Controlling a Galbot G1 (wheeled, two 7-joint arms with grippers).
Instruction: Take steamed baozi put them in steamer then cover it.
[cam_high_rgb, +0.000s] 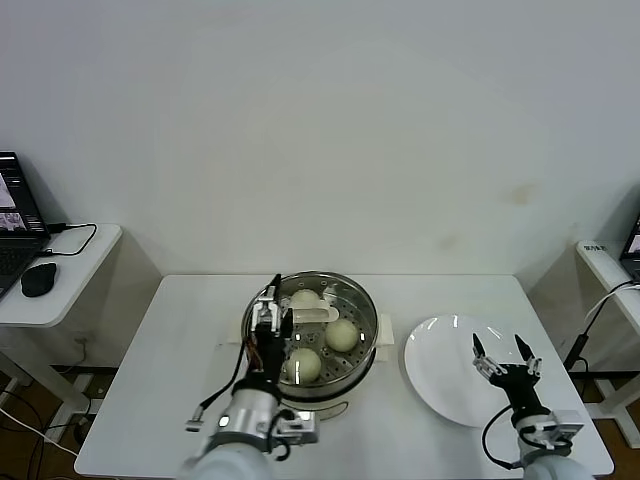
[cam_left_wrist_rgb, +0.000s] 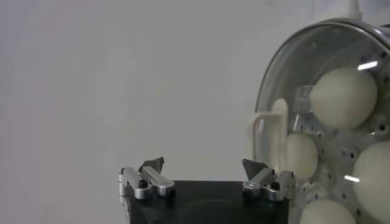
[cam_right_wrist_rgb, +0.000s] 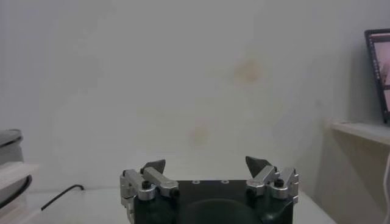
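Jaws released on both my arms, nothing between them. My left gripper (cam_high_rgb: 270, 300) hangs wide open at the near-left rim of the steamer (cam_high_rgb: 368, 345), its fingers (cam_left_wrist_rgb: 152, 165) spread beside the lid's cream handle (cam_high_rgb: 312, 314), which reads to me as a lid just set down and let go. My right gripper (cam_high_rgb: 506, 352) rests open over the near edge of the plate (cam_high_rgb: 440, 375), well apart from the pot, idle.

Inside the steamer, under the clear glass lid (cam_left_wrist_rgb: 286, 61), the baozi (cam_high_rgb: 342, 334) sit on the perforated tray: three show plainly from the head view, and my left wrist view shows four pale rounds behind the glass. The plate holds none, so I judge the loading finished and the cover on.

Count: one steamer, one lid, one plate, four baozi, two grippers, all on one white table (cam_high_rgb: 180, 360). To the left, a side desk carries a laptop (cam_high_rgb: 15, 220) and a mouse (cam_high_rgb: 38, 280).
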